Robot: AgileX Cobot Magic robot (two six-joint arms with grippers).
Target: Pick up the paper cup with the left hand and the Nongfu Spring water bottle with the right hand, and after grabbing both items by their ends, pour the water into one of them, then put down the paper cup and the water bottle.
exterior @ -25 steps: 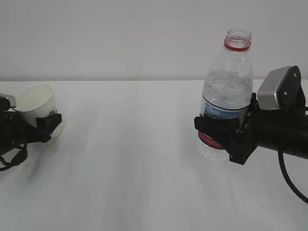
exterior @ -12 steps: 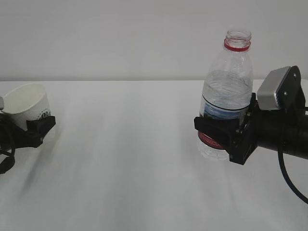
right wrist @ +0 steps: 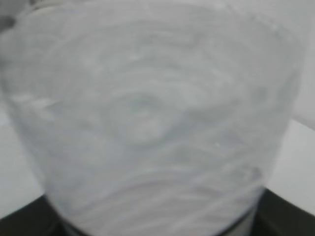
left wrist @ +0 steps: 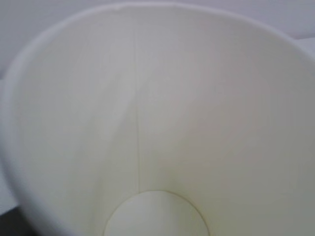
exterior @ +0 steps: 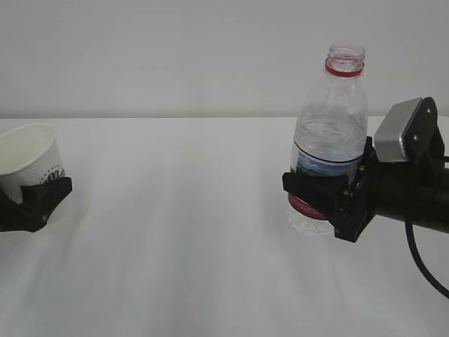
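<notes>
The left hand's (exterior: 28, 207) jaws are closed on the lower part of the paper cup (exterior: 28, 161), held near upright at the far left, and its inside looks dry and empty in the wrist view. Well apart to the right, the right hand's (exterior: 323, 200) jaws clamp the water bottle (exterior: 330, 133) low on its body — upright, uncapped, water (exterior: 330, 130) inside. Both pickups look done; pouring has not happened yet — that and setting both down remain.

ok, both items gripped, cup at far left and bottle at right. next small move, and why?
Probably bring the left claw with the paper cup inward toward the water bottle. The cup is tilted at the frame's left edge and looks empty in the wrist view; the uncapped bottle stands upright in the right claw, a wide stretch of table between them, too far to pour.
</notes>
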